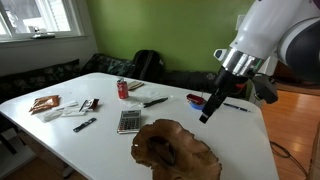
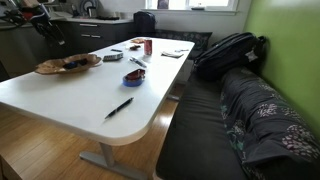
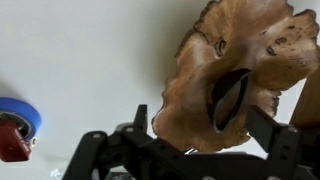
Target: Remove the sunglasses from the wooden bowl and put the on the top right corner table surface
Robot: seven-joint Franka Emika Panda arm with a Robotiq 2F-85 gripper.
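Observation:
The wooden bowl (image 1: 178,150) sits on the white table (image 1: 250,140) near its front edge, and also shows in an exterior view (image 2: 60,67) at the far left. In the wrist view the bowl (image 3: 200,90) fills the upper right, and the black sunglasses (image 3: 228,98) lie inside it. They appear as a dark patch in an exterior view (image 2: 76,63). My gripper (image 1: 205,113) hangs above the table just beyond the bowl, beside the roll of blue tape. Its fingers (image 3: 205,135) are spread wide and hold nothing.
A roll of blue tape with a red object on it lies close to the gripper. A calculator (image 1: 128,121), red can (image 1: 123,88), pens (image 1: 155,101) (image 2: 120,107) and papers (image 1: 60,108) are spread over the table. A backpack (image 2: 225,52) rests on the couch.

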